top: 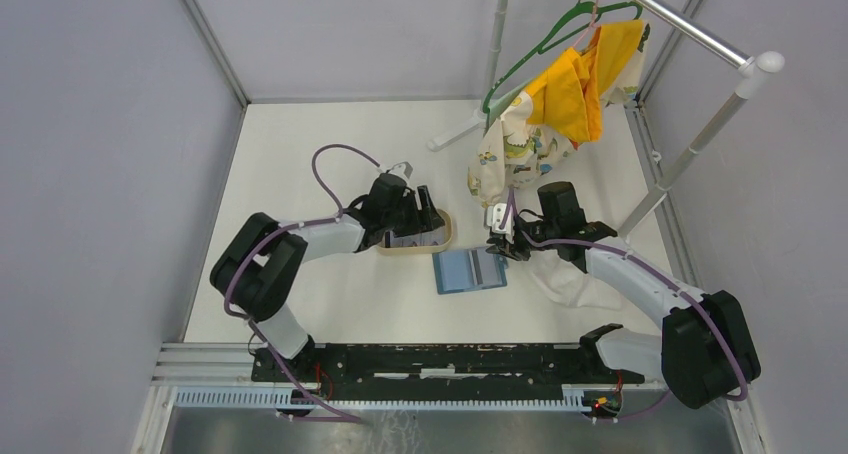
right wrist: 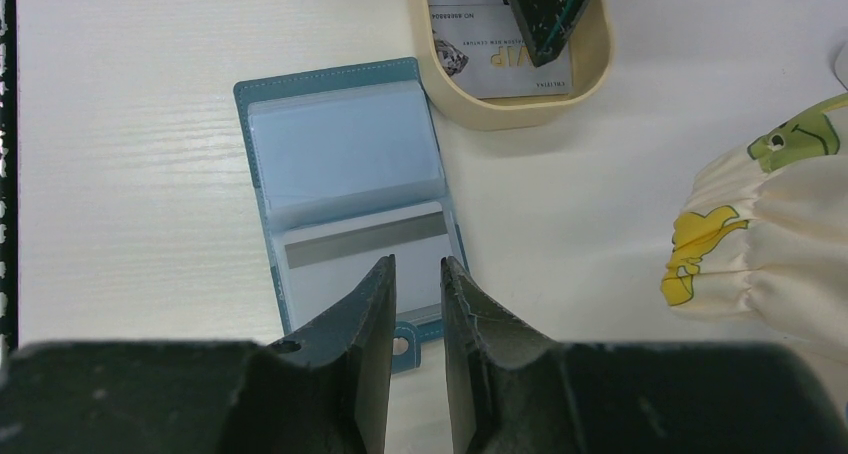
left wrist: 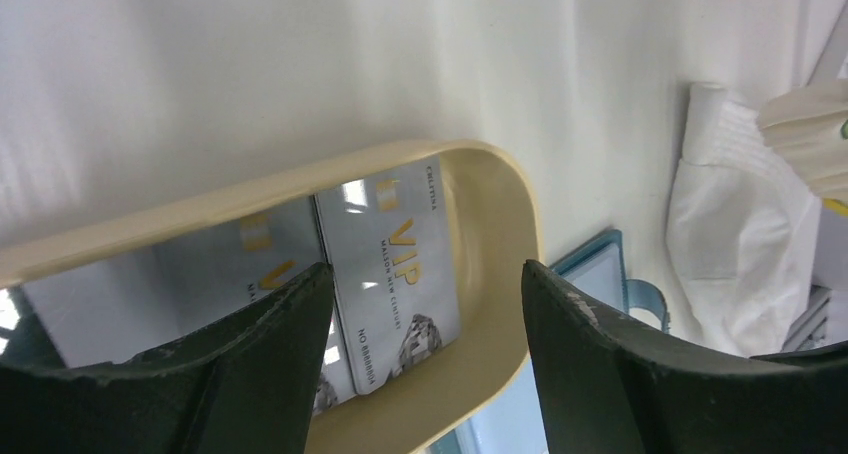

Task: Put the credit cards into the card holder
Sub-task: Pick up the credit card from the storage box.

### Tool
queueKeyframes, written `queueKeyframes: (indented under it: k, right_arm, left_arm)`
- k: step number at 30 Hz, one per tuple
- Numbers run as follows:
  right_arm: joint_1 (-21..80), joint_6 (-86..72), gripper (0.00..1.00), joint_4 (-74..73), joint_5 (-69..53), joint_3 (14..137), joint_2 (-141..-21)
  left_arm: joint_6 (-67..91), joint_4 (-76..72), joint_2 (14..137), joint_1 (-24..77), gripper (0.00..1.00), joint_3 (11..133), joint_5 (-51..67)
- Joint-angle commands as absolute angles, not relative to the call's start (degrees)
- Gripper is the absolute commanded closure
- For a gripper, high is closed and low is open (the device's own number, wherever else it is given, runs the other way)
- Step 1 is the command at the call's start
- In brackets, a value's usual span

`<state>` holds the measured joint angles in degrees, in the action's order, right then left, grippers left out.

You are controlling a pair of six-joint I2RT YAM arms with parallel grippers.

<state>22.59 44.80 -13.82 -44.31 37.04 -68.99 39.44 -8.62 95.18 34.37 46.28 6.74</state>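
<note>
The card holder [top: 470, 270] lies open on the table, its clear pockets facing up [right wrist: 340, 164]. One pale card with a grey stripe [right wrist: 365, 246] sits in its right pocket. Other credit cards [left wrist: 390, 264], silvery with gold "VIP" print, lie in the tan oval tray [top: 440, 242]; they also show in the right wrist view [right wrist: 495, 66]. My left gripper [left wrist: 425, 274] is open and empty, low over the tray's right end [top: 425, 214]. My right gripper [right wrist: 418, 262] hovers over the holder's back right corner with its jaws only narrowly apart and nothing between them [top: 505, 242].
A white cloth [left wrist: 740, 234] [top: 565, 282] lies right of the holder, under my right arm. A cream and yellow printed garment [top: 560, 104] hangs from a green hanger on a rack [top: 700, 34] at the back right; its hem shows in the right wrist view [right wrist: 770, 224].
</note>
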Motion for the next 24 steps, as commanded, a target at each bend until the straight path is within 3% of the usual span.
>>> queueKeyframes:
  k: [1, 24]
  right_arm:
    - [22.4, 44.1, 0.71, -11.9, -44.5, 37.1, -68.6]
    - [22.4, 44.0, 0.71, -11.7, -44.3, 37.2, -68.2]
  left_arm:
    - [42.9, -10.5, 98.7, 34.4, 0.24, 48.9, 10.0]
    - [51.1, -23.4, 96.0, 34.5, 0.27, 47.2, 23.2]
